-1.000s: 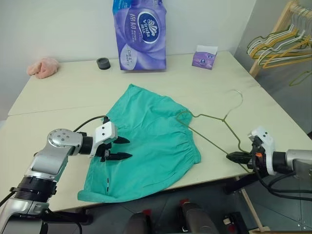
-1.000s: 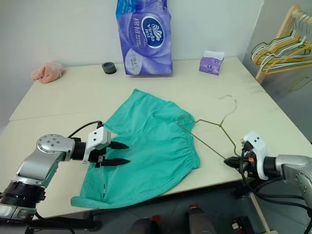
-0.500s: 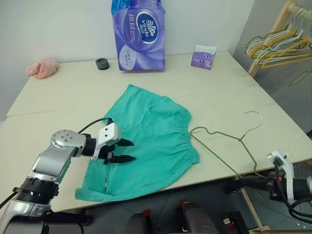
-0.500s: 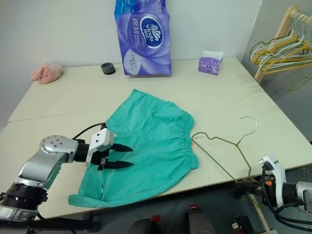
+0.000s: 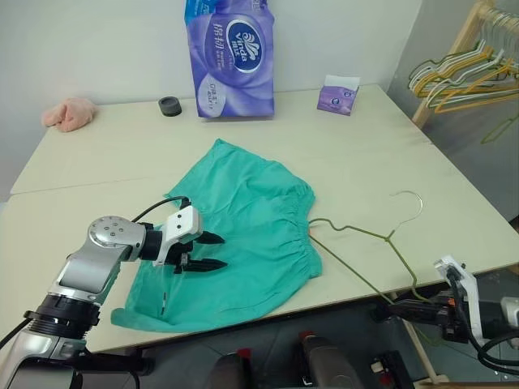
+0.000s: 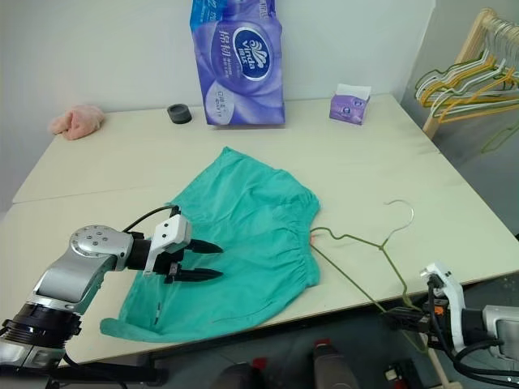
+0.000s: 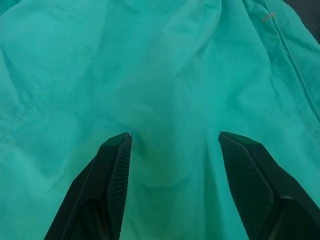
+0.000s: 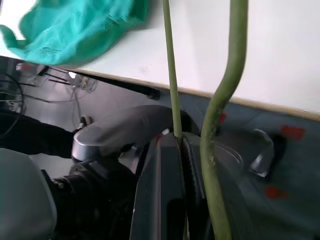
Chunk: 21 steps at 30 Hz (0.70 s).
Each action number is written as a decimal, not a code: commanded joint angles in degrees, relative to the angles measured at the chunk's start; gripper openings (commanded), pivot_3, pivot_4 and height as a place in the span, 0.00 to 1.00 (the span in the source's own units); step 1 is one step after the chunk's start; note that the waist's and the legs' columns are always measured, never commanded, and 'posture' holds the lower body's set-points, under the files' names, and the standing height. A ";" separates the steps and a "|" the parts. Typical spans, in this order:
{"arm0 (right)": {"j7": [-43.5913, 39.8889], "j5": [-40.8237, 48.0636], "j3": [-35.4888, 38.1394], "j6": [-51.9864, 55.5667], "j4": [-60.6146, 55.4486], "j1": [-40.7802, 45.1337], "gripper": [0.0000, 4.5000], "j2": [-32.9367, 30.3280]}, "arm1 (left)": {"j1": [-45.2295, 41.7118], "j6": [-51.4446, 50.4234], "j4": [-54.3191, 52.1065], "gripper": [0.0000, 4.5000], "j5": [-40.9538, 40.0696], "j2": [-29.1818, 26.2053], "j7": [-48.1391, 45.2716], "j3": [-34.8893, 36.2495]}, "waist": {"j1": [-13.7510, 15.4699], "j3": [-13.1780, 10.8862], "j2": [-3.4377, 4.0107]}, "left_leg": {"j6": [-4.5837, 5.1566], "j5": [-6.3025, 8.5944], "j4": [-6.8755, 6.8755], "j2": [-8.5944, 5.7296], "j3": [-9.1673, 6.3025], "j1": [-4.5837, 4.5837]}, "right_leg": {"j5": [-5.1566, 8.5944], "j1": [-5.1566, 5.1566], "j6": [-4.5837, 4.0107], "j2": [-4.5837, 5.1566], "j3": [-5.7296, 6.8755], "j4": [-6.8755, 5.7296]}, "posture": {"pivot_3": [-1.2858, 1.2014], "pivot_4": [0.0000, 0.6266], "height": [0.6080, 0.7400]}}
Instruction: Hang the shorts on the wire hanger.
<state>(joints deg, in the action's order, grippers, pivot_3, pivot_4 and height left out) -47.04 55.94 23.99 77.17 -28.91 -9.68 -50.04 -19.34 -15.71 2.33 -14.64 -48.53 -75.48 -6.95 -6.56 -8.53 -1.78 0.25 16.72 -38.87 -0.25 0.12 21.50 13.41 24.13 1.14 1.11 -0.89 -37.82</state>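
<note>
Shorts (image 5: 243,235) lie flat mid-table under the part-open left gripper (image 5: 209,251), right gripper (image 5: 403,309) pinches the hanger (image 5: 365,251) corner off the table edge, seemingly thinly, so the wire could twist out or drag the waistband.

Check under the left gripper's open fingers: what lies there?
The shorts lie spread on the table beneath the left gripper, whose open fingers hover empty. The tabletop under the fabric is covered.
</note>
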 commanded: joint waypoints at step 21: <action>24.60 12.83 -2.82 14.37 7.80 14.56 0.00 16.44 | 1.10 1.73 -1.46 0.65 0.56 0.25 1.38 0.50 | 0.08 0.01 0.00 | 0.06 0.04 0.00 0.04 0.00 0.05 | -0.01 0.01 0.00 0.09 -0.02 0.04 | 0.43 0.22 1.00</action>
<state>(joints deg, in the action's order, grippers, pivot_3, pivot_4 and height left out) -25.64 66.81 18.50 89.62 -22.27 2.49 -34.71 -18.11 -14.86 2.32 -14.12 -48.16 -74.32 -6.99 -6.48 -8.52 -1.79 0.31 16.76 -38.87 -0.21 0.11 21.55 13.40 24.14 1.13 1.19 -0.92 -37.79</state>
